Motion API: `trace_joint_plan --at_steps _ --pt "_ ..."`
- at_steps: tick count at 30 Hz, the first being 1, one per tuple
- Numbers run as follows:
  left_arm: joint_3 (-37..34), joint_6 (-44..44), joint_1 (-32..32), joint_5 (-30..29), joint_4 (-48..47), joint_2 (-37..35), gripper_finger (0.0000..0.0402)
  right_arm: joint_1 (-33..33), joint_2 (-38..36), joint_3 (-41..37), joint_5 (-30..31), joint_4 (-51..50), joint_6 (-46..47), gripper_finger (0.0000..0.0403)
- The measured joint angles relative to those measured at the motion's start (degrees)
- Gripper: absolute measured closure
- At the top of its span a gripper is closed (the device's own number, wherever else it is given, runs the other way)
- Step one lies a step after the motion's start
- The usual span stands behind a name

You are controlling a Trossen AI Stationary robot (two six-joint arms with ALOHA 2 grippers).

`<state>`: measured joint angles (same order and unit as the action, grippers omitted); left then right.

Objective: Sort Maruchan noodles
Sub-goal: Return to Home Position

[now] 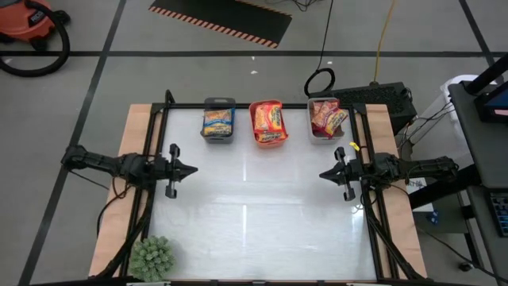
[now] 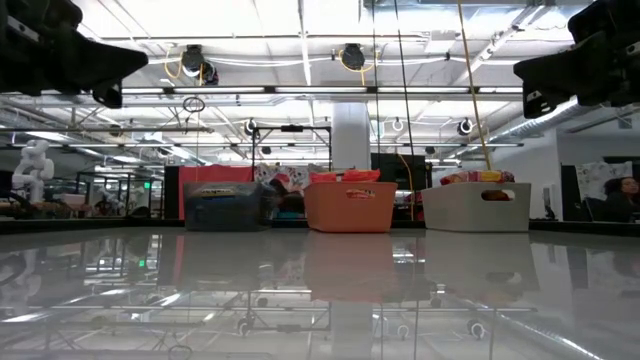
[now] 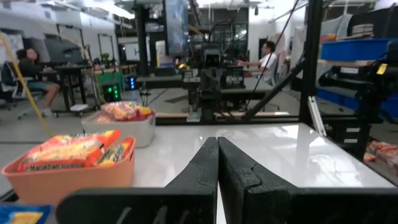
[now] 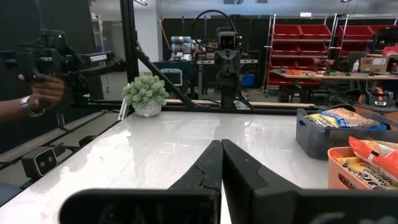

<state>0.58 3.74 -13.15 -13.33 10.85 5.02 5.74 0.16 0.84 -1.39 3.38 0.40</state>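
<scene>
The Maruchan noodle packets lie in three bins along the table's far edge. Blue-yellow packets [image 1: 218, 121] fill the dark grey bin, orange-yellow packets [image 1: 269, 121] the orange bin, red-silver packets [image 1: 327, 117] the light grey bin. My left gripper [image 1: 193, 168] hovers shut above the table's left side, pointing right; in its wrist view the left gripper [image 3: 217, 155] shows its fingers together. My right gripper [image 1: 322, 174] hovers shut above the right side, pointing left; the right wrist view shows the right gripper [image 4: 221, 158] closed too. Neither holds anything.
The dark grey bin [image 1: 205, 137], orange bin [image 2: 350, 208] and light grey bin [image 2: 475, 208] stand in a row at the far edge. A small green potted plant [image 1: 151, 257] sits at the near left corner. A person's hand [image 4: 43, 93] shows beyond the table.
</scene>
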Motion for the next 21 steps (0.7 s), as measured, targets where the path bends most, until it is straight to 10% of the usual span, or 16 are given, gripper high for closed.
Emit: trace_joint_plan --at_steps 21 --pt "0.02 2.93 4.87 4.35 -6.46 -4.83 0.04 0.0 0.0 0.0 0.0 0.02 0.02 0.0403"
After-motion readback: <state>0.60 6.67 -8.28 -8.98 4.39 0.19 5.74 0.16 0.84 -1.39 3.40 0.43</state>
